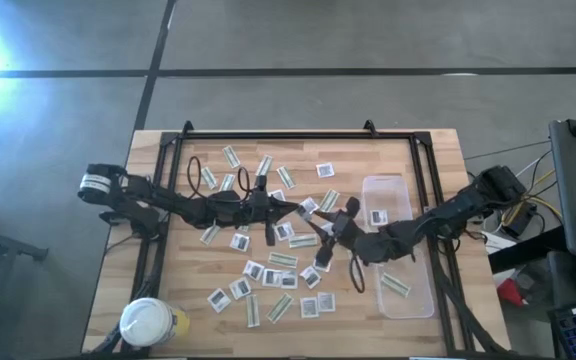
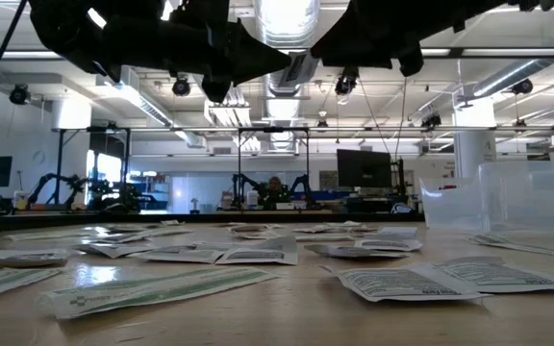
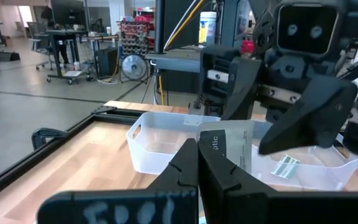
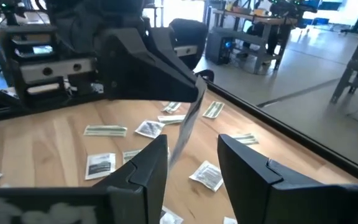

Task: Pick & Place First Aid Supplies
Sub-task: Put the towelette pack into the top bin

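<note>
Many first aid supplies (image 1: 268,270), square white packets and narrow green-and-white strips, lie flat across the wooden table. Above the table's middle my left gripper (image 1: 301,210) is shut on one white packet (image 3: 224,146). My right gripper (image 4: 191,152) faces it from the table's right side. It is open, with one finger on each side of the packet's free end (image 4: 179,143), which shows edge-on here. I cannot tell whether either finger touches it. My left gripper pinches the white packet by one edge (image 3: 207,148) between its two shut fingers. The fingers lie level and point toward the table's right side. The packet stands on edge beyond the fingertips, lifted clear of the table, and its free end reaches between my right gripper's fingers.
A clear plastic tub (image 1: 398,300) stands at the table's right with a few packets in it. A white-lidded round jar (image 1: 148,322) sits at the near left corner. Black frame rails (image 1: 298,135) run along the far edge and both sides.
</note>
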Controlling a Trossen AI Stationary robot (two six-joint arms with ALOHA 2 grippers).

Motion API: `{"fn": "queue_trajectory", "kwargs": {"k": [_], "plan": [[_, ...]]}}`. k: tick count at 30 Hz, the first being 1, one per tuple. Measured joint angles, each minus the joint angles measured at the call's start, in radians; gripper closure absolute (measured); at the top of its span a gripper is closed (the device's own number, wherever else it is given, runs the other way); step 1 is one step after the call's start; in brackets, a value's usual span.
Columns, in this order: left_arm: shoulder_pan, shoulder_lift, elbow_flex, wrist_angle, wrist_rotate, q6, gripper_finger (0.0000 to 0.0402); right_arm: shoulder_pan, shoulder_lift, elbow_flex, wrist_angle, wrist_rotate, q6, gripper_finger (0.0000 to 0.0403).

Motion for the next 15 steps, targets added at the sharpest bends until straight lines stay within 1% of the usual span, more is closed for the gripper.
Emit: {"fn": "queue_trajectory", "kwargs": {"k": [5,8,13,15], "plan": [[0.0,-0.001,0.0,0.0,0.0,0.001,0.0402,-0.017,0.034,0.0,0.045,0.0,-0.017,0.0281],[0.0,-0.001,-0.001,0.0,0.0,0.005,0.0402,-0.02,0.034,0.0,0.045,0.001,-0.018,0.03],[0.0,-0.001,-0.002,0.0,0.0,0.01,0.0402,-0.02,0.023,0.0,0.045,0.0,-0.023,0.0356],[0.0,-0.001,-0.002,0.0,0.0,0.01,0.0402,-0.02,0.023,0.0,0.042,-0.017,-0.027,0.0382]]}}
